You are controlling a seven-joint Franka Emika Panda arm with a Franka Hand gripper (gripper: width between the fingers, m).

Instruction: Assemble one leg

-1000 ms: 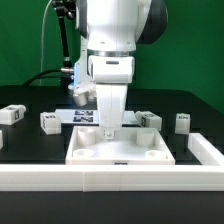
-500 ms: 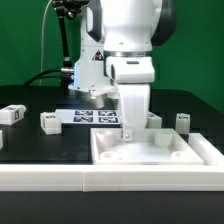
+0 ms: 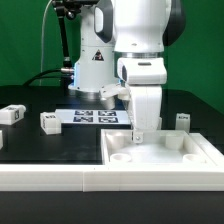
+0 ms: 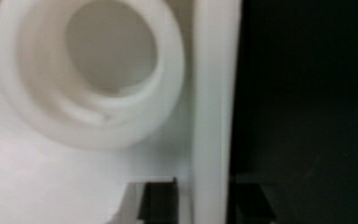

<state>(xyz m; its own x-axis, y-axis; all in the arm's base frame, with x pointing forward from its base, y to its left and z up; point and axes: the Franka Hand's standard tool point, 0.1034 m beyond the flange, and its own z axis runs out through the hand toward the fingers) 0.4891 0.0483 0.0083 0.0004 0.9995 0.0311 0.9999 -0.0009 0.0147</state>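
Note:
My gripper (image 3: 140, 131) is shut on the far rim of the large flat white panel (image 3: 165, 158), which lies on the black table at the exterior view's right. In the wrist view my gripper (image 4: 208, 205) has one dark fingertip (image 4: 158, 202) on each side of the panel's rim (image 4: 211, 120), beside a round corner recess (image 4: 96, 70). Several small white legs with tags lie on the table apart from my gripper: three at the exterior view's left (image 3: 12, 114) (image 3: 50, 121) and one at the right (image 3: 182, 121).
The marker board (image 3: 92, 116) lies behind the panel. A low white wall runs along the front (image 3: 55, 180) and turns back at the exterior view's right (image 3: 207, 150); the panel sits close to that corner. The arm's base (image 3: 95, 70) stands behind.
My gripper and the white panel have slid together toward the exterior view's right, from the table's middle to the corner of the white wall. The legs have not moved.

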